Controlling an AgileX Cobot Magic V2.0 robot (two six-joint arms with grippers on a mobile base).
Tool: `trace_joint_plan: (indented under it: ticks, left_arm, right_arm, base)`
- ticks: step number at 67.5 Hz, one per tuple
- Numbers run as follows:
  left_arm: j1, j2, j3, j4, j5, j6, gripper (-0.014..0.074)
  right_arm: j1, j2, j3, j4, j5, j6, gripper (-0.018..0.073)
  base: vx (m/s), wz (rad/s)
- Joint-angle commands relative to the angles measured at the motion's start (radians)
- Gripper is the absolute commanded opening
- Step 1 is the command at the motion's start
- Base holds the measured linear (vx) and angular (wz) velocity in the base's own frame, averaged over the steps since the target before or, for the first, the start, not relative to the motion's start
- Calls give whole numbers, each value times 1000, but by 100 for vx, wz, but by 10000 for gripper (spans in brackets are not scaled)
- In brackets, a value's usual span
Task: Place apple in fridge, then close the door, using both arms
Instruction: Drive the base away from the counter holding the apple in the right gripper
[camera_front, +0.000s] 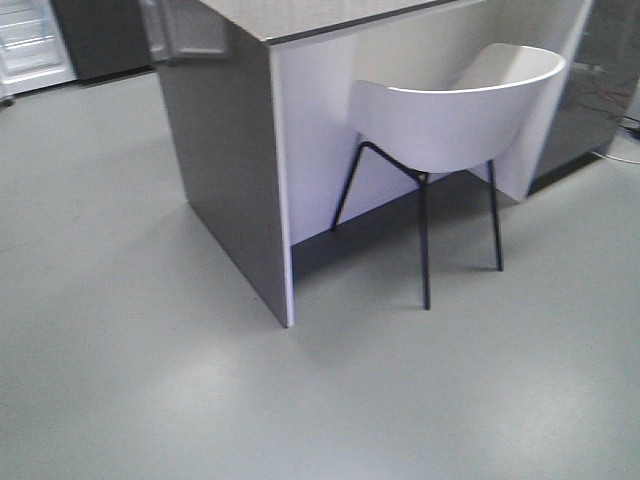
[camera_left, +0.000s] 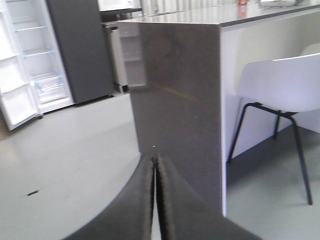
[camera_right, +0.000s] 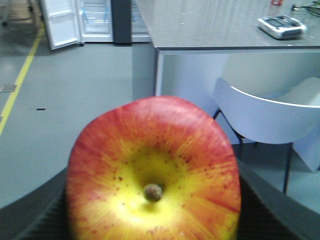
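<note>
FRONT VIEW: Grey floor, the dark grey counter block (camera_front: 225, 170) and a white chair (camera_front: 455, 115) tucked under it fill the shot. A sliver of the fridge (camera_front: 32, 45), white inside, shows far off at top left. No arm or claw is in this pic.

LEFT WRIST: The left gripper (camera_left: 155, 200) hangs low w/ its two dark fingers pressed together on nothing. The fridge stands open at far left, shelves (camera_left: 42, 65) lit, and the door (camera_left: 17, 107) is swung out toward the camera. The counter's corner lies between claw and chair.

RIGHT WRIST: The apple (camera_right: 150, 150) fills the frame, stem end to the lens, clamped in the right gripper (camera_right: 154, 212), w/ ribbed pads (camera_right: 37, 222) showing on both sides. It is well apart from the fridge, seen small at top left to the right of a yellow floor line (camera_right: 20, 75). A small device (camera_right: 281, 25) sits on the countertop.

JUDGEMENT: The step is the carry, approx. early in the task. It is best done w/ the right claw's squeeze unchanged and the apple level. The base should clear the counter corner and come in square to the open side, not behind the door. The left arm is free, so it suits the door push afterwards.
</note>
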Motion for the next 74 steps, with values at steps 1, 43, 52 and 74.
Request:
trace_joint_plan:
  ticks: [1,43,52,74]
  left_arm:
    - [5,-16,28,-5,-74,-10,-6]
    - [5,-16,28,-5,-74,-10,-6]
    - [5,-16,28,-5,-74,-10,-6]
    - [5,-16,28,-5,-74,-10,-6]
  right_arm:
    - [1,-4,-28,22,-77,-8,43]
    - [1,-4,-28,22,-77,-8,43]
    - [1,-4,-28,22,-77,-8,43]
    - [1,-4,-28,22,-77,-8,43]
  base:
    - [-1,44]
    - [0,29]
    - [1,21]
    - [2,28]
